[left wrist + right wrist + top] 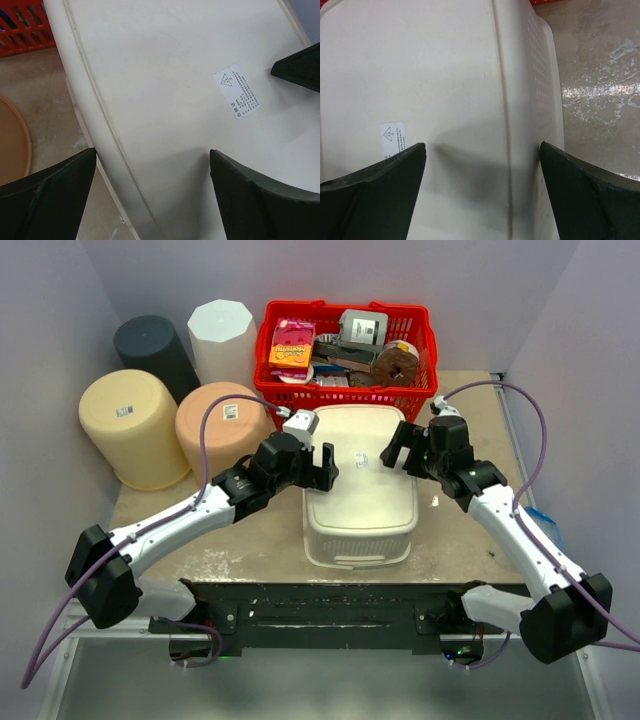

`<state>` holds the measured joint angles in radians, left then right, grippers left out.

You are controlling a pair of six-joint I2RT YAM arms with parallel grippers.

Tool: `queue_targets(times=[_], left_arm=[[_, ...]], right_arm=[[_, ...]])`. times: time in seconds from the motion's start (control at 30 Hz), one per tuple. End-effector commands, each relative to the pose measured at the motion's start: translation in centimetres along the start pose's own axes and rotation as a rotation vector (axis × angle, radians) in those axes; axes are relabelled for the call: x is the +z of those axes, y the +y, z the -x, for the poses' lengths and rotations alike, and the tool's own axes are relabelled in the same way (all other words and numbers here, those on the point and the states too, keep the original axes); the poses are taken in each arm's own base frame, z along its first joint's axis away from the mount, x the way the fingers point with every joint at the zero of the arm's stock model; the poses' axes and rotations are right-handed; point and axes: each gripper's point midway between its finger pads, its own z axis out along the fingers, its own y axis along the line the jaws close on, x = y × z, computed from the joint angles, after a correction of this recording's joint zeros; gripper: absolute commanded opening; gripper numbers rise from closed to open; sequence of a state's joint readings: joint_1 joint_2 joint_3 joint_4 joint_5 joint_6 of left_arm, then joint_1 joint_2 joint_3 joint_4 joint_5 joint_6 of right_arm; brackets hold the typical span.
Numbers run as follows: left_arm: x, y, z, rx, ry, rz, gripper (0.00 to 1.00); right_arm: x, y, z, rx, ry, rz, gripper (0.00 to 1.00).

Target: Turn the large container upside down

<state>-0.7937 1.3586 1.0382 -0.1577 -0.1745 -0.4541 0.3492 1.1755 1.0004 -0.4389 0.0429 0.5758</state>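
Arms first, both reaching in from the near edge of the counter (pixel 250 550) and meeting over the large white container (pixel 360 505). It sits mid-counter, just in front of the red basket. Its flat base faces up, warning sticker (pixel 236 91) on top, and the wider rim appears to be down on the counter. By my read, it's already upside down and the job looks as good as done.

Left gripper (pixel 327 464): jaws spread wide, nothing between them. The wrist view shows them straddling the container's left edge, one finger out over the counter side and one over the base. Right gripper (pixel 400 452): same story on the mirror side, wide open and empty, bracketing the perforated right wall. That's the stance for pinching opposite edges of something too broad for one arm. Whether the fingers touch the plastic, I can't tell.

Further back on the left, four tubs stand upside down in a cluster: yellow (pixel 130 425), peach (pixel 222 425), black (pixel 155 348) and white (pixel 222 335). Behind the container, the red basket (pixel 345 395) is packed with snack packets and boxes, close enough that any move of the container wants care.
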Motion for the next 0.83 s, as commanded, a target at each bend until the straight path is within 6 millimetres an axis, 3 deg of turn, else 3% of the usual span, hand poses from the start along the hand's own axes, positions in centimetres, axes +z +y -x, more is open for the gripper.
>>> queue_targets(times=[0.0,0.13,0.27,0.5,0.7,0.8], left_arm=[[-2.6,-2.0,2.6,0.041,-0.085,-0.091,0.99],[-3.4,-2.2,4.1,0.048,-0.099,-0.088,1.00],[-4.4,-2.2,5.1,0.061,-0.116,-0.079,0.99],[-8.4,-1.2,7.7,0.061,-0.219,-0.056,1.00],[-9.9,0.2,8.0,0.080,-0.206,0.018,1.00],[-10.3,1.1,8.0,0.092,-0.179,0.074,0.99]], right_arm=[[-3.8,2.7,3.2,-0.060,-0.125,0.105,0.99],[-5.6,2.5,4.6,-0.078,-0.167,0.078,0.99],[-5.9,1.8,4.6,-0.079,-0.175,0.047,0.99],[-6.4,0.2,5.4,-0.101,-0.217,-0.030,0.99],[-7.1,-1.0,6.6,-0.076,-0.300,-0.076,0.99],[-7.8,-2.9,7.6,-0.055,-0.369,-0.167,0.99]])
